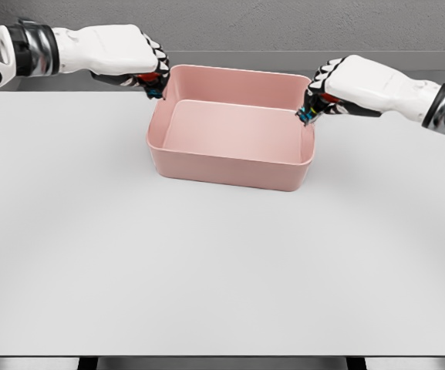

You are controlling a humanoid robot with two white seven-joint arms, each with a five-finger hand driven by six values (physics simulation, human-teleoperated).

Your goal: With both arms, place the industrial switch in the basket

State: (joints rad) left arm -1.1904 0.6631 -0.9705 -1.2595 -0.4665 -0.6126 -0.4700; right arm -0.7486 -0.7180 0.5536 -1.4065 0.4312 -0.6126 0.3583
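At the desk's [207,277] far side, each curled robot hand, left [141,65] and right [326,92], gripped the empty pink basket's [230,166] rim; seemingly stiff and light, while no industrial switch showed.

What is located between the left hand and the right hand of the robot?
In the head view, the pink basket lies between the left hand and the right hand. Its inside appears empty; no industrial switch is visible.
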